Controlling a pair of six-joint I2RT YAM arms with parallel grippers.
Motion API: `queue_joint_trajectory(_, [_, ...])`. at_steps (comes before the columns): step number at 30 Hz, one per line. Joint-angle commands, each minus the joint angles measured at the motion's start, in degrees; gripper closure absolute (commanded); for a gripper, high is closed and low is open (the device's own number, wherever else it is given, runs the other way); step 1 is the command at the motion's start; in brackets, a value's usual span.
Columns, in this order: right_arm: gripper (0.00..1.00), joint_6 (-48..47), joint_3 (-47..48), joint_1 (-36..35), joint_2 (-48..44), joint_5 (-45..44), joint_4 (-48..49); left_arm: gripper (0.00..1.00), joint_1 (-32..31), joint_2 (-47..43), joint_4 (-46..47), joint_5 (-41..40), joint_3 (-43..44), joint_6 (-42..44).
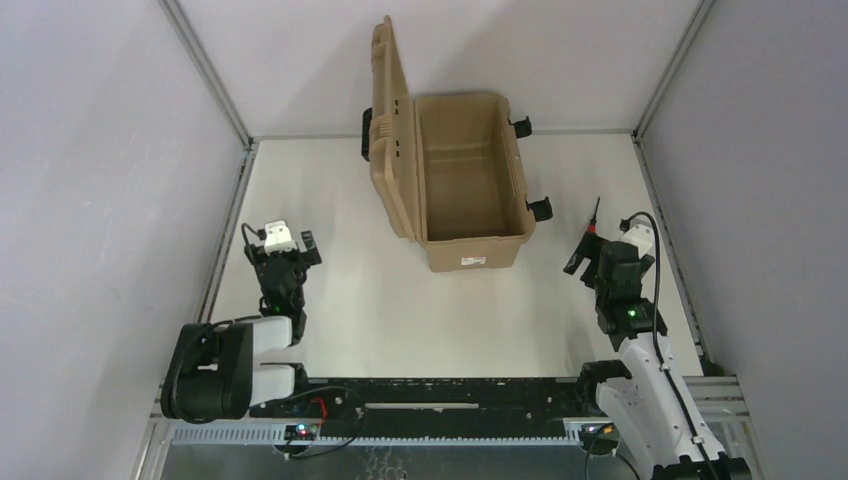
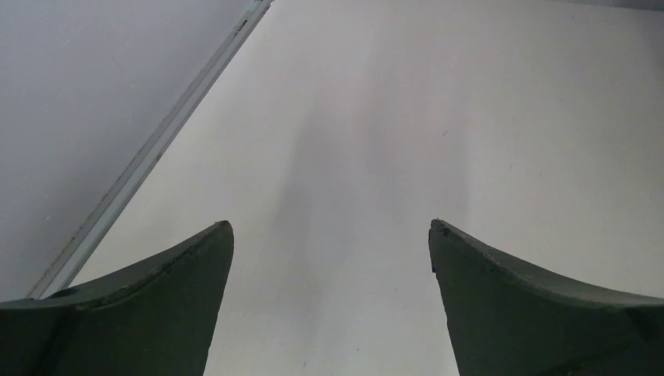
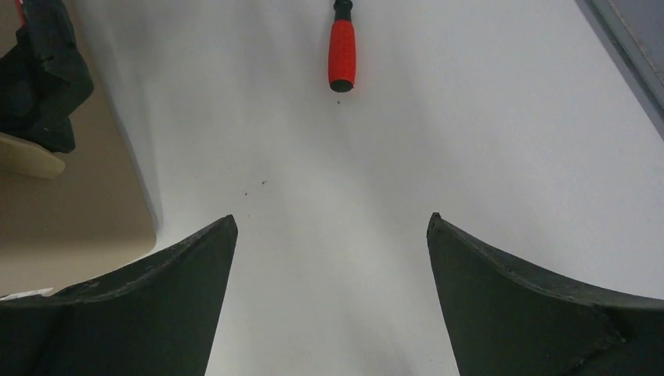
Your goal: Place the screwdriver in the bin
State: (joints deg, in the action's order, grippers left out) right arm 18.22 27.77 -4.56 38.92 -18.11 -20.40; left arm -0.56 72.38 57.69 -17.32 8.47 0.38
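Observation:
The screwdriver (image 1: pixel 593 226), with a red handle and a thin black shaft, lies on the white table right of the bin. In the right wrist view its handle (image 3: pixel 341 55) lies ahead of my right gripper (image 3: pixel 331 225), roughly in line with the gap, with bare table between. My right gripper (image 1: pixel 603 250) is open and holds nothing. The tan bin (image 1: pixel 470 245) stands at the back centre, lid swung open to the left; its inside shows nothing in it. My left gripper (image 1: pixel 283 252) rests at the left, open (image 2: pixel 331 227) over bare table.
Black latches (image 1: pixel 540 209) stick out on the bin's right side, and one (image 3: pixel 39 78) shows beside the bin wall (image 3: pixel 70 204) in the right wrist view. Metal frame rails (image 1: pixel 665 230) and grey walls border the table on both sides.

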Motion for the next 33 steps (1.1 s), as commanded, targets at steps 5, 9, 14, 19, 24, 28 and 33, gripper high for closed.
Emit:
queue_joint_trajectory(5, [0.00,0.2,7.5,2.1,4.1,5.1,-2.5,0.00,0.4,-0.2,2.8,0.4,2.5,0.0])
queue_joint_trajectory(9, [0.00,0.1,23.4,10.3,21.1,13.5,-12.6,0.00,0.4,-0.2,2.8,0.4,2.5,0.0])
queue_joint_trajectory(14, [0.01,-3.2,36.7,12.1,41.3,13.2,-17.5,0.00,0.4,-0.2,2.8,0.4,2.6,0.0])
queue_joint_trajectory(19, [0.08,-5.4,46.1,12.4,58.3,12.1,-18.9,0.00,0.4,-0.2,2.9,0.4,2.5,0.0])
queue_joint_trajectory(24, [0.17,-6.7,53.1,12.4,70.1,10.4,-20.0,0.00,0.4,-0.2,3.0,0.4,2.5,0.0])
queue_joint_trajectory(28, [0.26,-6.9,55.8,12.5,76.4,8.4,-20.2,0.00,0.4,-0.2,3.0,0.4,2.5,0.0])
queue_joint_trajectory(33, [0.82,-7.3,56.7,13.0,79.0,7.0,-19.6,0.00,0.4,-0.1,3.0,0.4,2.5,0.0])
